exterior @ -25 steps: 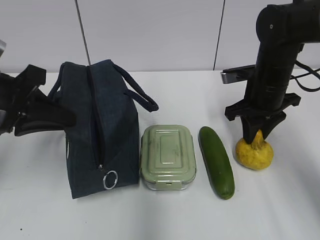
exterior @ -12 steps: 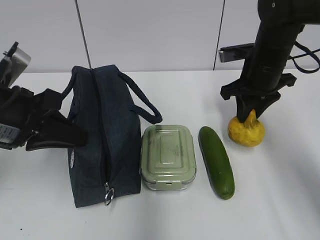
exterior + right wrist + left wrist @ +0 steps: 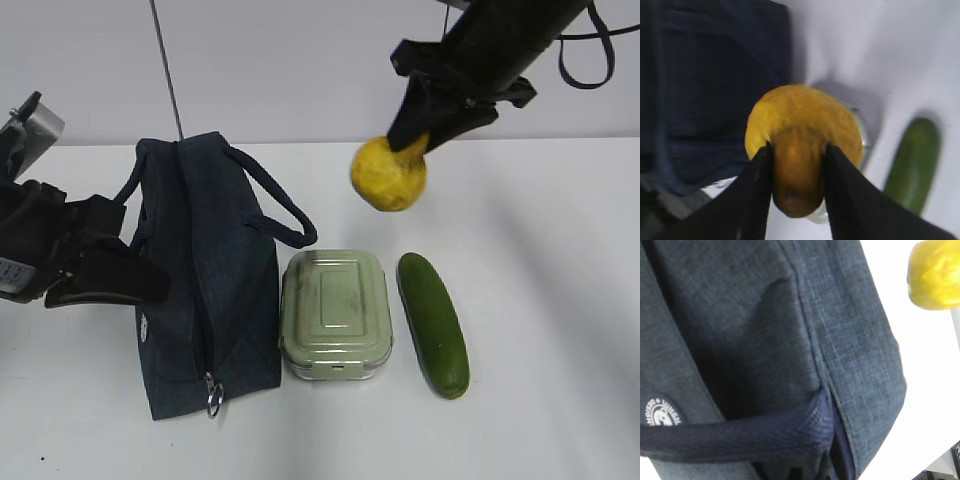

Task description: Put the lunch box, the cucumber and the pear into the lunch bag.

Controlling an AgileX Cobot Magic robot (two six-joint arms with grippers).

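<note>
Right gripper (image 3: pixel 415 135) clamped on the neck of the pear (image 3: pixel 388 174) — fruit off the table (image 3: pixel 560 300), hanging above the lunch box (image 3: pixel 335 312). Lunch box flat between the lunch bag (image 3: pixel 200 280) and the cucumber (image 3: pixel 433 322), touching the bag's side. Left gripper (image 3: pixel 110 275) pinched shut at the bag's left side, by a handle (image 3: pixel 735 432). Bag upright, zip ring (image 3: pixel 213 402) hanging at the front end.

1 bag (image 3: pixel 205 280), 1 box (image 3: pixel 336 313), 1 cuke (image 3: pixel 433 322), 1 pear (image 3: pixel 388 173)
</note>
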